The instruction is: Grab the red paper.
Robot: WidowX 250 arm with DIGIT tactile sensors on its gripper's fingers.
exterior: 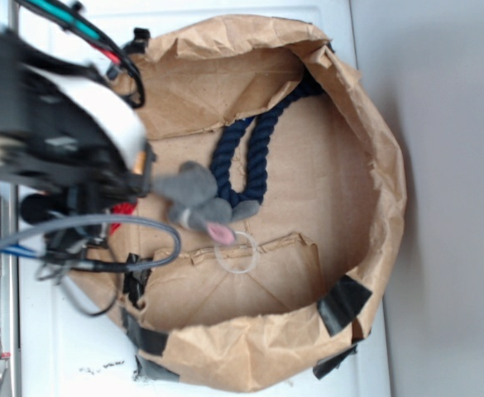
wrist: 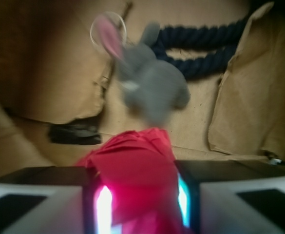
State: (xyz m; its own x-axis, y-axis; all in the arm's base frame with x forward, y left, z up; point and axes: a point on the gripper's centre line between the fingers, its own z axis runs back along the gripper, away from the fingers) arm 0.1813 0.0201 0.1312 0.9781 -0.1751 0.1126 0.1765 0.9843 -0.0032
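Observation:
The red paper (wrist: 132, 165) is a crumpled bright red wad filling the gap between my two fingers in the wrist view, and its front bulges out past them. My gripper (wrist: 140, 204) is shut on it. From the exterior camera only a red sliver of the paper (exterior: 124, 208) shows under the blurred black arm, where the gripper (exterior: 134, 198) hangs at the left inner edge of the brown paper bag (exterior: 374, 165).
A grey plush rabbit (exterior: 196, 194) with a pink ear lies just beyond the paper, against a dark blue rope loop (exterior: 242, 157). A clear ring (exterior: 237, 256) lies by the rabbit. Black tape (exterior: 341, 302) patches the bag's rim. Cables hang at the left.

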